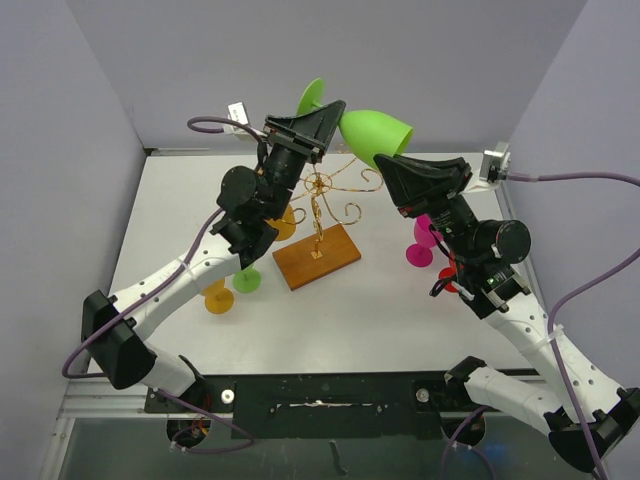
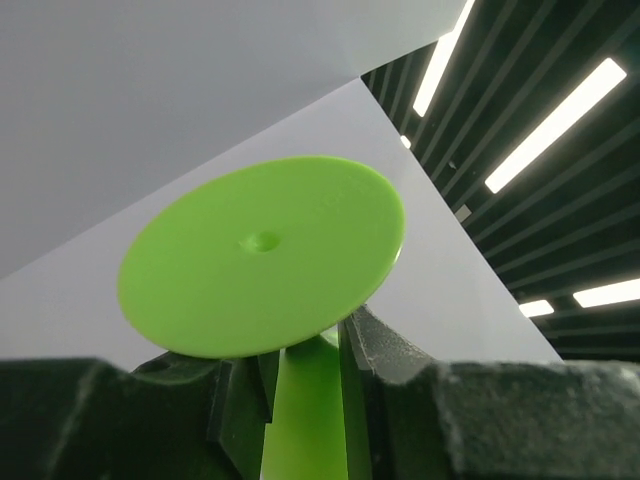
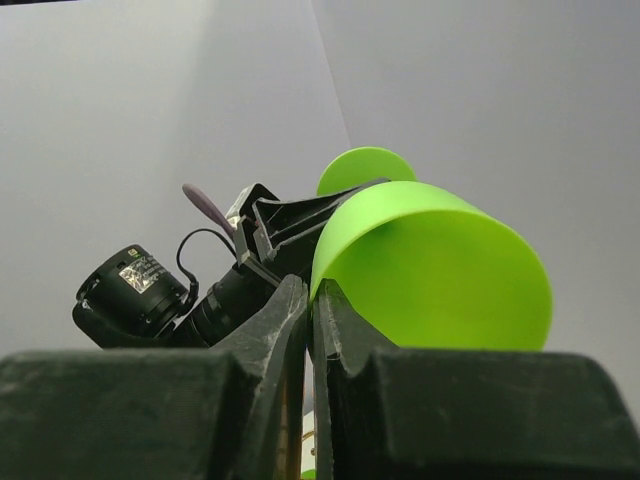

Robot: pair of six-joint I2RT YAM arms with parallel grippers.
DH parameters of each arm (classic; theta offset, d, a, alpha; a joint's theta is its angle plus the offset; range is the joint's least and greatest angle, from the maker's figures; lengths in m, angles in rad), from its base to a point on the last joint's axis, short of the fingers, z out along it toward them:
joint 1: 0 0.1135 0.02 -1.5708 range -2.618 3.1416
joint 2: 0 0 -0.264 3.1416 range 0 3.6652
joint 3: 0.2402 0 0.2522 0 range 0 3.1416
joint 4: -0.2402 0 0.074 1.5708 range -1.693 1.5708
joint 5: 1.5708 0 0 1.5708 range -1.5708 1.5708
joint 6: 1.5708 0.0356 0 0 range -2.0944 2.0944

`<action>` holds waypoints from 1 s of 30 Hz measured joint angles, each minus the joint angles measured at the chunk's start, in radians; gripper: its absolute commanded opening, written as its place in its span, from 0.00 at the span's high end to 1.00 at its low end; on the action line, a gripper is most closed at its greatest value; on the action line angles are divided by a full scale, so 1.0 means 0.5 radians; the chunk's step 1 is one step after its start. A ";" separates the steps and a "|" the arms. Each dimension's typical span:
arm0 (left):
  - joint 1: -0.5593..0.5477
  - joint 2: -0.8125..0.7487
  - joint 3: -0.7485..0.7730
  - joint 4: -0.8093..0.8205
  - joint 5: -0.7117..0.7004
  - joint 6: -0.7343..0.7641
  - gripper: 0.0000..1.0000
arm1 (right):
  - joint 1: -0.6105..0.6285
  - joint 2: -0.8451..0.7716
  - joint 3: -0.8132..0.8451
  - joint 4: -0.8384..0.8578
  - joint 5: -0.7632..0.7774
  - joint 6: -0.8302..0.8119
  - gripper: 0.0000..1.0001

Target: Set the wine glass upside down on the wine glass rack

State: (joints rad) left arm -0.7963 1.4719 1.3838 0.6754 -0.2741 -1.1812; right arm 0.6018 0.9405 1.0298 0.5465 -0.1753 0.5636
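The lime-green plastic wine glass (image 1: 378,135) is hanging in the air above the gold wire rack (image 1: 320,190), which is standing on its flat brown wooden base near the middle of the white bench (image 1: 400,320). The glass is lying almost on its side, its round foot (image 2: 265,255) pointing toward the back wall and its bowl (image 3: 440,270) facing right. The left pincer (image 2: 308,400) is gripping the stem just under the foot, its fingers closed against it on both sides. The right pincer (image 3: 311,310) is pinching the bowl's rim, its fingers nearly together around the thin wall. An orange glass (image 1: 218,297), a second green glass (image 1: 247,278) and a magenta glass (image 1: 420,245) are resting on the bench around the rack.
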 measured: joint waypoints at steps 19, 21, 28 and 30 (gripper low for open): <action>0.039 -0.041 -0.022 0.143 0.047 0.129 1.00 | 0.000 -0.196 -0.007 -0.416 0.009 0.049 0.36; 0.038 -0.041 -0.022 0.148 0.064 0.159 1.00 | 0.000 -0.240 -0.007 -0.504 0.050 0.028 0.34; 0.038 0.002 0.019 0.163 0.140 0.344 1.00 | 0.000 -0.434 0.040 -0.876 0.272 -0.053 0.29; 0.039 0.029 0.055 0.160 0.176 0.419 1.00 | 0.000 -0.460 0.109 -0.987 0.359 -0.056 0.27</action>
State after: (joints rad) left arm -0.7769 1.4864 1.4113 0.7555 -0.1860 -0.9718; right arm 0.6018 0.7105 1.0843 0.0528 0.0044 0.5358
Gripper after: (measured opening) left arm 0.045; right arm 0.706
